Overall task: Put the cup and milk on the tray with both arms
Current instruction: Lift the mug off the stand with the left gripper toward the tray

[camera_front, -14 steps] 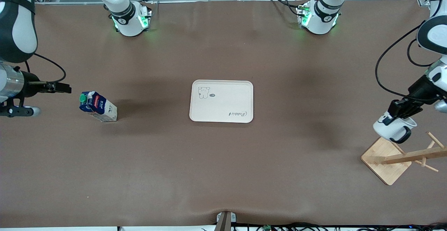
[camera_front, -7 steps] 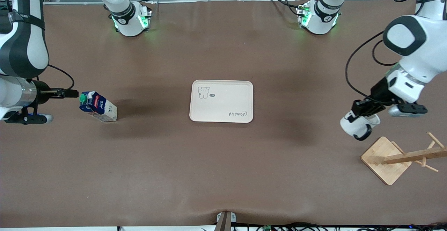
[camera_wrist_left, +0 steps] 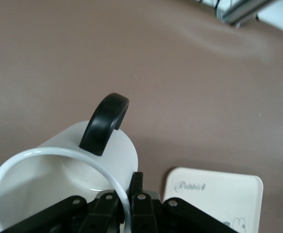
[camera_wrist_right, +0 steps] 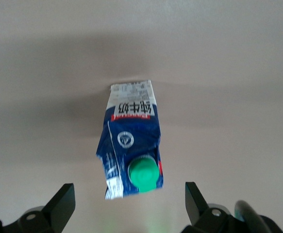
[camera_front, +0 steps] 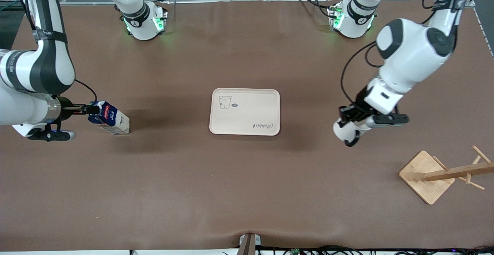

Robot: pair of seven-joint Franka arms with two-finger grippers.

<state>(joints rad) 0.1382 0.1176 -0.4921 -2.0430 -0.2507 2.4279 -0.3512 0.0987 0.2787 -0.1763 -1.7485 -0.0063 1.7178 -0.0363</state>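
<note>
The white cup [camera_front: 344,132] hangs in the air over the bare table between the tray and the wooden rack, with my left gripper [camera_front: 348,117] shut on its rim. In the left wrist view the cup [camera_wrist_left: 58,167] shows its black handle [camera_wrist_left: 105,124], and the left gripper [camera_wrist_left: 127,194] pinches the rim. The cream tray [camera_front: 245,111] lies at the table's middle with nothing on it. The blue and white milk [camera_front: 111,119] stands toward the right arm's end. My right gripper [camera_front: 89,109] is open at its top; the green cap [camera_wrist_right: 143,174] is still below the spread fingers of the right gripper [camera_wrist_right: 130,200].
A wooden rack with a square base [camera_front: 426,176] and slanted pegs [camera_front: 461,170] stands at the left arm's end, nearer to the front camera than the cup. A small camera mount [camera_front: 249,243] sits at the table's front edge.
My left arm has carried the cup away from over the rack toward the tray. My right gripper has moved in to the milk's cap end, still open.
</note>
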